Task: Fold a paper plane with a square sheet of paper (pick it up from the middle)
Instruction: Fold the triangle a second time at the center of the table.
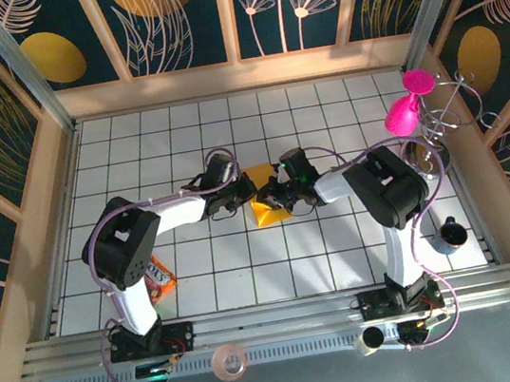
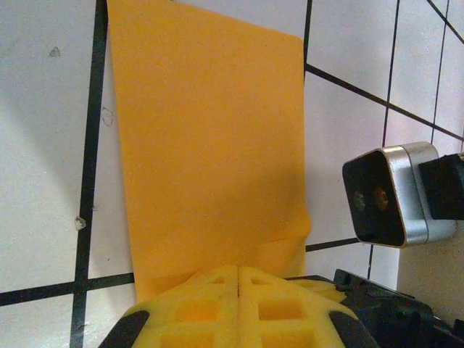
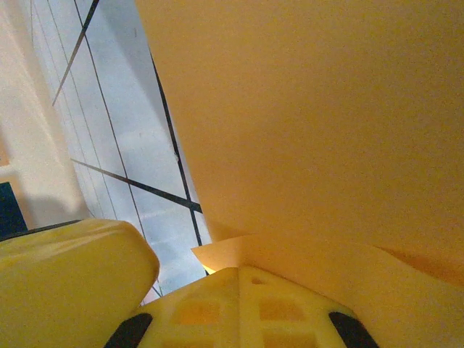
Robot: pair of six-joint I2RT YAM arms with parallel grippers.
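The square sheet of paper (image 1: 266,211) is found mid-tabletop (image 1: 229,276), between the 2 arms. The left tool (image 2: 238,279) is closed with its tips set at the sheet's near edge, probably to pin it flat. The right tool (image 3: 239,279) is also closed. A raised flap is draped across its tips, seemingly for folding, but a true pinch cannot be confirmed.

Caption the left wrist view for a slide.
Shut left gripper at the near edge of the orange-yellow paper on the white tiled table.
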